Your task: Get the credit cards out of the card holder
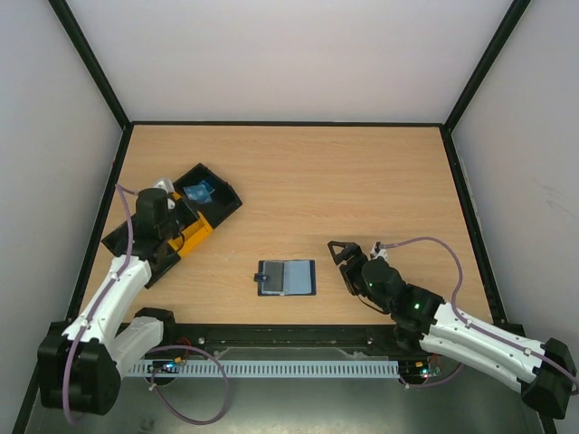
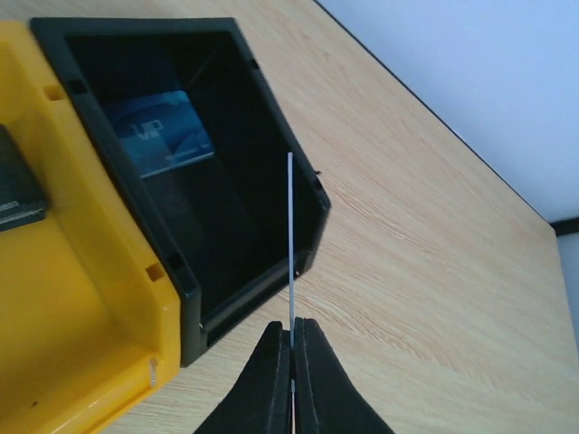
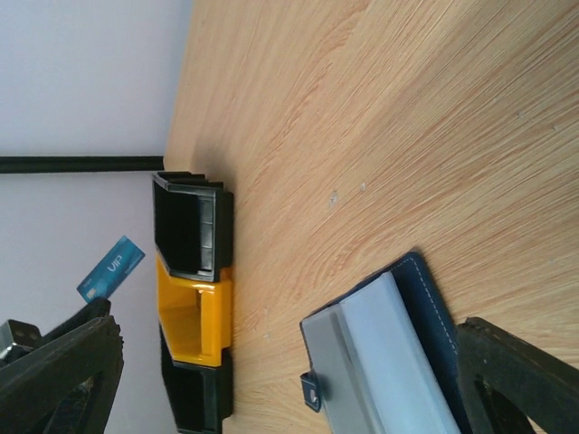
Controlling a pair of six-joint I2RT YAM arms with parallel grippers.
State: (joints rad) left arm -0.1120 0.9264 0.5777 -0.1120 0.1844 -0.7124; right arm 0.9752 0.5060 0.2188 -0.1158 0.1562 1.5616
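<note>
I see left fingers [image 2: 284, 342] pinching light-blue plastic card [image 3: 110, 268] above black plastic tray [image 2: 217, 235]; right fingers [image 1: 347, 260] spread near navy folding card holder [image 1: 286, 278]

- The card holder [image 1: 314, 278] is lying open and flat on the wooden table [image 1: 362, 181], near the front edge and between the two arms, with a pale blue plastic sleeve showing on its right panel
- The right gripper [image 1: 346, 265] is pointing at the card holder from the right, near it but apart, its jaws standing wide
- The left arm [image 1: 113, 289] is reaching over a slanted row of trays at the table's left side: far black tray [image 1: 224, 204], yellow tray [image 1: 197, 237], near black tray [image 1: 125, 240]
- A blue card [image 1: 197, 191] is showing over the far black tray, right at the tip of the left gripper [image 1: 181, 201] — its fingers are blending into the dark tray
</note>
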